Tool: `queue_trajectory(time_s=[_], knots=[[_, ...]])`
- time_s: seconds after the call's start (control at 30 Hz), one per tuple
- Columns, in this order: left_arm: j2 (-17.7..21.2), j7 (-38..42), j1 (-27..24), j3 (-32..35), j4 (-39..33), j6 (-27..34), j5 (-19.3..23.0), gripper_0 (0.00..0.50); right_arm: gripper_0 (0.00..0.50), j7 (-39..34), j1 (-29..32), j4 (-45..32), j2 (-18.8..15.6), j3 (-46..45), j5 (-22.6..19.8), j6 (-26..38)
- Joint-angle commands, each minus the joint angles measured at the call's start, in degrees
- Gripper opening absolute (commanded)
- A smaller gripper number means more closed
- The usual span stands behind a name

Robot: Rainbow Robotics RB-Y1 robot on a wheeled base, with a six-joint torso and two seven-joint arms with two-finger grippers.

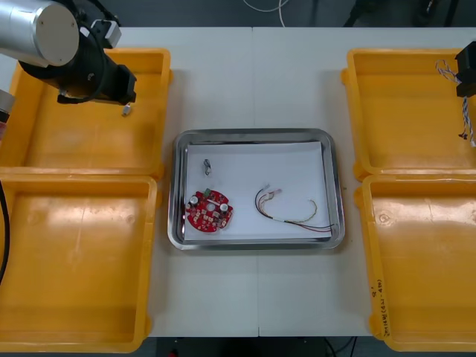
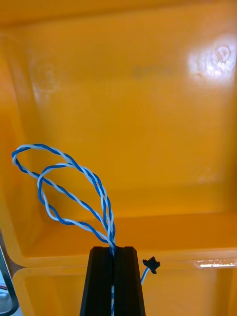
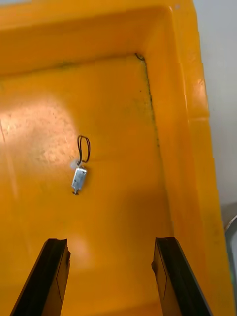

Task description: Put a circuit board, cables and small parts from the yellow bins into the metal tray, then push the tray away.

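Front view has the tray (image 1: 253, 134) holding the board (image 1: 209, 210) in its near-left corner, a metal part (image 1: 208, 166) just beyond the board, and a red-yellow cable (image 1: 291, 213) off to the board's right. Over the left bin (image 1: 74, 141), far-left of the tray, the left gripper (image 3: 111, 244) hangs with fingers spread wide and nothing in them. A loose part (image 3: 79, 177) lies on that bin's floor ahead of them. Far-right of the tray, over the right bin (image 1: 401, 104), the right gripper (image 2: 113, 249) is clamped on the blue-white cable (image 2: 74, 197), which loops out past its fingertips.

Light table (image 1: 253, 82), centre seam; dark floor (image 1: 201, 11) beyond far edge.
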Motion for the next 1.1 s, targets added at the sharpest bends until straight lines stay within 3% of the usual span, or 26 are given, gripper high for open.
queue_trajectory(time_s=[0.03, 0.23, 0.63, 0.93, 1.1], knots=[[1.47, -8.22, -4.03, 1.45, 3.26, -4.18, 0.55, 0.500, 0.000, -2.14, 2.18, -7.28, 1.45, 2.50, -1.17, 0.26], [0.24, -13.67, -4.38, 1.54, 8.98, -10.60, 0.64, 0.500, 0.000, -2.49, 5.17, -16.94, 2.24, 10.15, -2.84, 0.26], [-3.45, -17.01, -4.47, -0.40, 15.57, -18.33, -0.33, 0.500, 0.000, -2.93, 5.52, -26.17, 3.38, 26.76, -6.70, 0.26], [-4.16, -17.10, -4.38, -3.21, 17.41, -20.09, -1.12, 0.500, 0.000, -2.40, 2.18, -26.70, 3.82, 35.81, -11.98, 0.26], [-4.16, -17.63, -4.38, -3.38, 18.20, -20.35, -1.73, 0.500, 0.000, -2.31, -1.51, -26.35, 5.23, 41.17, -11.98, 0.26]])
